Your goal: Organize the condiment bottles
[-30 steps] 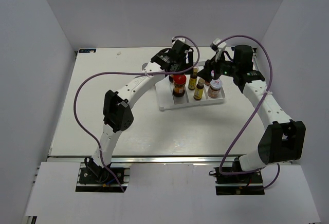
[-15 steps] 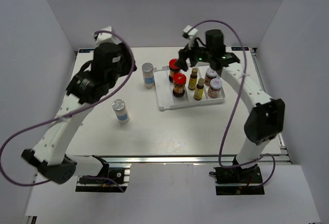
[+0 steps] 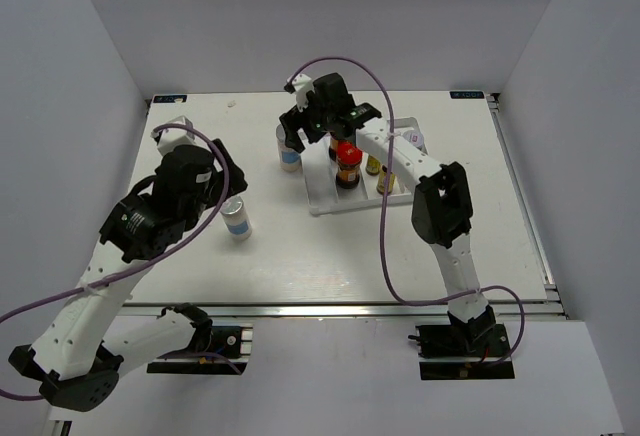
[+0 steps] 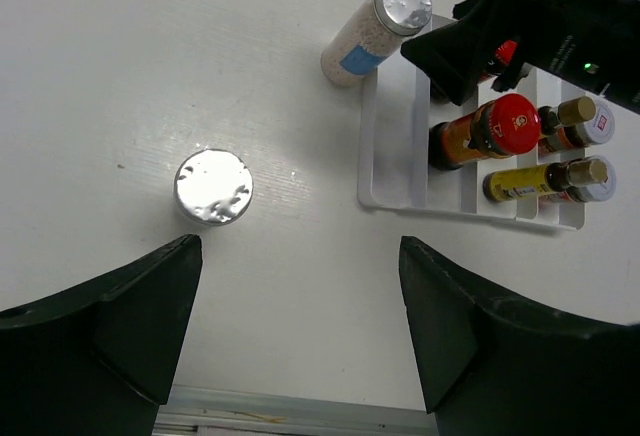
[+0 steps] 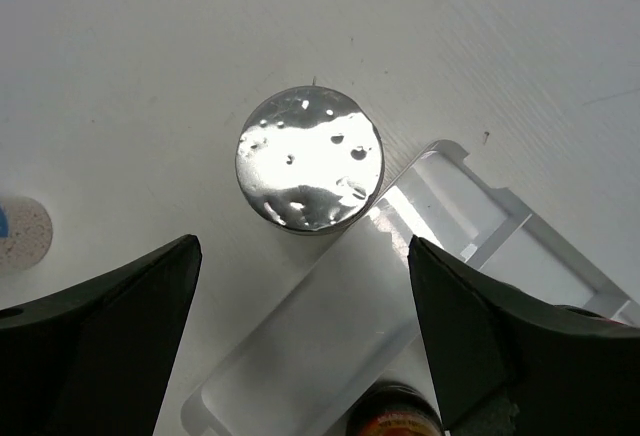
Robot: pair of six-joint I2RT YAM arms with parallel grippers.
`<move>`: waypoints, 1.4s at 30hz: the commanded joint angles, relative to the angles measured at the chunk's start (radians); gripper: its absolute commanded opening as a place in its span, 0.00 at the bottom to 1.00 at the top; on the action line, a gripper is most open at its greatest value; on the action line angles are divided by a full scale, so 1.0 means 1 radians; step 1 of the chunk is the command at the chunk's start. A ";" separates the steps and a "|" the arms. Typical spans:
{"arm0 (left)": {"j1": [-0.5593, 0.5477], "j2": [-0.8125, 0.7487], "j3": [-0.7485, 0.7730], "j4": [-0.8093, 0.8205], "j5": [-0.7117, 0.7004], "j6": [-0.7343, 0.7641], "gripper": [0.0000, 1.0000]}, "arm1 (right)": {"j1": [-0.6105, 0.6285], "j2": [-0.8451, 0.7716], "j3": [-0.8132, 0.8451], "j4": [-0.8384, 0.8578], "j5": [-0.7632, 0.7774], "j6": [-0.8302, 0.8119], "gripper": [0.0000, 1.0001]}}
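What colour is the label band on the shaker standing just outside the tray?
Blue, on the shaker; the left wrist view shows it best.

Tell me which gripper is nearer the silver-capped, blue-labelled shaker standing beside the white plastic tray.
Right. The right gripper hangs directly over that silver-capped shaker; the left gripper is farther away, over the table by the second shaker.

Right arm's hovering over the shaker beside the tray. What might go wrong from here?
The shaker stands close against the tray corner, so a finger of the open right gripper may land on the rim and shift the tray. The right arm also reaches across the loaded tray, past the red-lidded jar; descending might clip it.
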 commanded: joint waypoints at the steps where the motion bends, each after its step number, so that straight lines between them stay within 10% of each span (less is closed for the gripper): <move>1: -0.005 -0.043 -0.011 -0.048 -0.023 -0.055 0.90 | 0.021 0.009 0.035 0.024 0.079 0.027 0.89; 18: -0.003 -0.047 -0.032 -0.094 0.014 -0.084 0.91 | 0.035 0.178 0.072 0.216 0.070 0.010 0.88; 27: -0.003 -0.035 -0.052 -0.091 0.021 -0.084 0.92 | 0.030 0.167 0.013 0.323 -0.005 -0.022 0.53; 31: -0.003 -0.035 -0.069 -0.082 0.026 -0.078 0.93 | 0.029 0.118 -0.043 0.365 -0.024 -0.039 0.17; 42: -0.003 -0.050 -0.141 -0.041 0.038 -0.073 0.93 | -0.016 -0.064 -0.102 0.340 -0.093 -0.002 0.07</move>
